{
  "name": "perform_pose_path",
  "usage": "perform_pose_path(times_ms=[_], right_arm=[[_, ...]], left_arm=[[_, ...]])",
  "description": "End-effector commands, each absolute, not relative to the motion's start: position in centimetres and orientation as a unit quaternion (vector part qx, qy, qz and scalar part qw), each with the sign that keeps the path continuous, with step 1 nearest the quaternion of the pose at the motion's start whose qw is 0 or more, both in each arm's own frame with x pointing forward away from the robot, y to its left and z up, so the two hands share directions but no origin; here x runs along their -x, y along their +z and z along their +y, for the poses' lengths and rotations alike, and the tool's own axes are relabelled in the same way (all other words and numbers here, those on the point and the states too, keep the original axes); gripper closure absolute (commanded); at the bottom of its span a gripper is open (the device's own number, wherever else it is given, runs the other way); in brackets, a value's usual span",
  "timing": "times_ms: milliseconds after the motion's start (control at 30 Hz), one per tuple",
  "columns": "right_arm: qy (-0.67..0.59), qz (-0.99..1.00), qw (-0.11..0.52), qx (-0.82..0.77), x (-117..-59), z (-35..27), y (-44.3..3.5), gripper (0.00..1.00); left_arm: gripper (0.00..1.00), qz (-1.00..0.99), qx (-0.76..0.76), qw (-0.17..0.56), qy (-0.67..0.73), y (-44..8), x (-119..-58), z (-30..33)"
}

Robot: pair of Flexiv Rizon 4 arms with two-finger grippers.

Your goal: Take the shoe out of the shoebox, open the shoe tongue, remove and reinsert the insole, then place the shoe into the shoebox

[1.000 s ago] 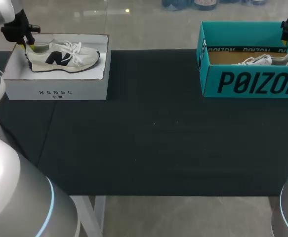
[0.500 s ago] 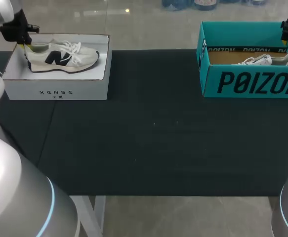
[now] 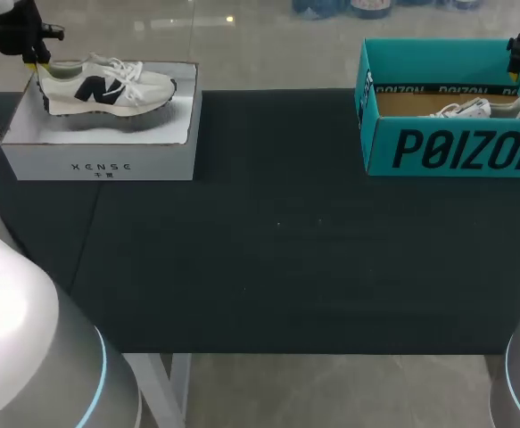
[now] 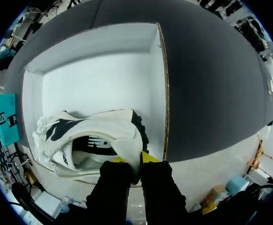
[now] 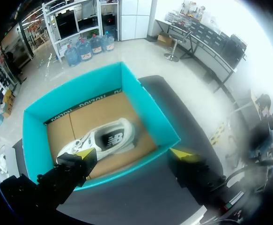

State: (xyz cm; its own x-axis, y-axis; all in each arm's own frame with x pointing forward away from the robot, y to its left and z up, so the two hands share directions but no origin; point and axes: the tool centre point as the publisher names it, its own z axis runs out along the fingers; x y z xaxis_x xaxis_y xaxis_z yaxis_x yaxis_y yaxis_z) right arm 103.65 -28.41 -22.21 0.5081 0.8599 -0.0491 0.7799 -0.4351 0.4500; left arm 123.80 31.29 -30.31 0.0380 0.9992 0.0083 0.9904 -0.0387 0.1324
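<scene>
1. Progress: the task looks to be in its first step. The left pincer (image 3: 37, 64) is clamped on the heel collar of the white sneaker (image 3: 103, 86). In the left wrist view one yellow tip sits inside the shoe and the other outside it.
2. The white sneaker (image 4: 94, 140) hangs over the white shoebox (image 3: 99, 160) at the far left of the tabletop (image 3: 277, 250). A shadow beneath it suggests it is clear of the box floor, though not yet beyond the walls.
3. Left to do, by my reading: set the shoe down, open the tongue, pull out and refit the insole, then rebox it.
4. The right pincer (image 5: 134, 153) hovers with its fingers spread wide above the teal shoebox (image 5: 150, 117), gripping nothing. A second sneaker (image 5: 103, 140) stands upright on the box floor, untouched.
5. Materials: the held sneaker has a pale, soft-looking upper with a dark side logo, loose white laces and a dark outsole edge. It probably flexes at the pinched heel.
6. The white shoebox (image 4: 103, 84) is stiff card, a shallow open rectangle with a raw brown edge showing along one wall.
7. The teal shoebox (image 3: 456, 147) is deeper, with a plain brown cardboard floor.
8. The tabletop is a dark, matte, cloth-like surface.
</scene>
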Motion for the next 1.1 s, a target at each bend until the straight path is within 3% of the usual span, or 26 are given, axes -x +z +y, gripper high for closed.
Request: perform_pose_path(times_ms=[33,667,1100], right_arm=[[0.094,0.486,0.214,-0.842,-103.7,-28.4,-22.2,0.0],[0.094,0.486,0.214,-0.842,-103.7,-28.4,-22.2,0.0],[0.094,0.486,0.214,-0.842,-103.7,-28.4,-22.2,0.0]], left_arm=[[1.0,0.687,-0.724,0.035,0.05,-27.5,-122.9,30.6],[1.0,0.668,-0.725,0.099,0.137,-17.6,-115.7,20.5],[1.0,0.664,-0.719,0.123,0.167,-18.7,-108.1,9.4]])
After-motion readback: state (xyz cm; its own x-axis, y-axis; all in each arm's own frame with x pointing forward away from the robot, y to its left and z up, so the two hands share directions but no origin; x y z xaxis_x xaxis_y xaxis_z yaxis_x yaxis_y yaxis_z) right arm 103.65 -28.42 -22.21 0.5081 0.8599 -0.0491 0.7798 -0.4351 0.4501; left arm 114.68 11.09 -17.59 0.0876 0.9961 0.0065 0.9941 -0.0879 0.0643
